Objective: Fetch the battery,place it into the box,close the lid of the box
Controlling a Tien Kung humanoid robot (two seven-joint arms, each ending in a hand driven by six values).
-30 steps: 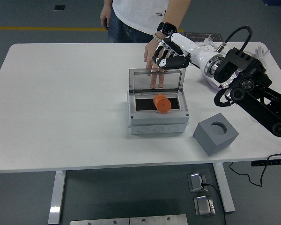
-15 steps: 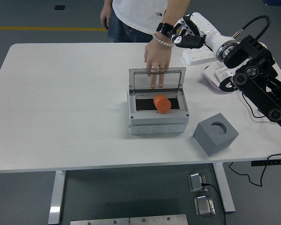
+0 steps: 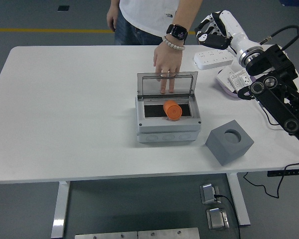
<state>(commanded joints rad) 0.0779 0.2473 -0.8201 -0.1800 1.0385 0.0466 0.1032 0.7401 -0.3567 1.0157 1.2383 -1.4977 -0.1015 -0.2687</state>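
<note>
**Battery Seated in Open Box, Right Hand Raised Clear**

While the lid (image 3: 167,83) stands upright, the orange battery (image 3: 172,110) lies inside the grey box (image 3: 168,126), resting over the dark recess toward the box's right half. The lid is a clear panel hinged at the far edge of the box.

A person (image 3: 149,15) stands beyond the box, at the far side of the white table (image 3: 70,114). The person's hand (image 3: 167,59) reaches down behind the lid; 2 fingertips show through the clear panel, and the fingers rest at the lid's top edge. A black watch (image 3: 178,32) and a bead bracelet (image 3: 172,44) sit on that wrist.

To the right of the box and nearer the table's front edge sits a grey cube (image 3: 229,142) with 1 round hole in its top face. Beyond the box and to its right lies a white power strip (image 3: 213,59).

The right hand (image 3: 210,36) hangs above the power strip, well apart from the box and to the right of the person's wrist. Its fingers are curled and hold nothing. The black right arm (image 3: 276,94) runs from the picture's right edge.
</note>
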